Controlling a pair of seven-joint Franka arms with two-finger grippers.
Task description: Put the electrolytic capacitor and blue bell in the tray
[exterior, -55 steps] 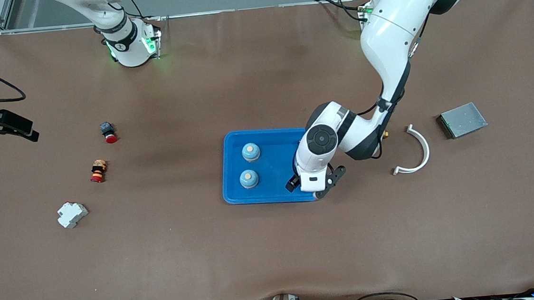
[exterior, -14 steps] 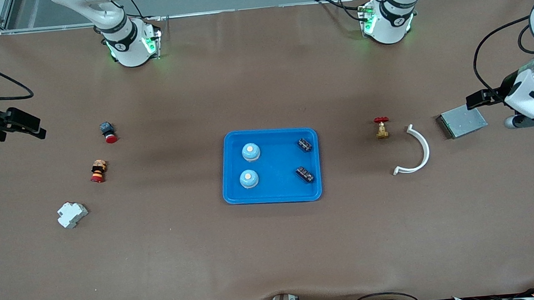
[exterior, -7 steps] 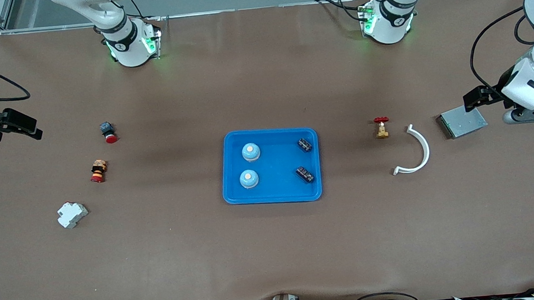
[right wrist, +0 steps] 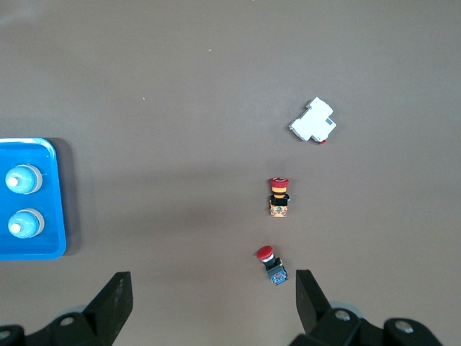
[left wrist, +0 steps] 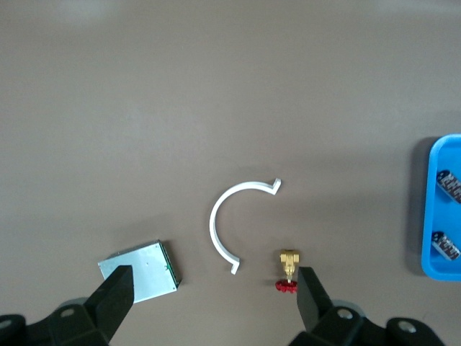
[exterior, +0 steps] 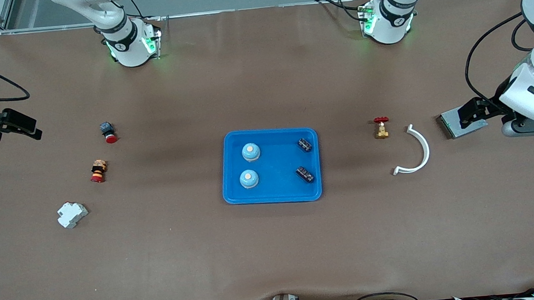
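The bright-blue tray lies mid-table. In it stand two blue bells and lie two dark electrolytic capacitors. My left gripper is open and empty, raised over the grey metal plate at the left arm's end of the table. Its wrist view shows the tray's edge with both capacitors. My right gripper is open and empty, raised over the right arm's end. Its wrist view shows the tray and both bells.
A grey metal plate, a white curved clip and a brass valve with a red handle lie toward the left arm's end. Two red push buttons and a white breaker lie toward the right arm's end.
The left arm has left the tray and drawn back to its end of the table, leaving a second capacitor in the tray. Over the last second its gripper drifted over the metal plate.
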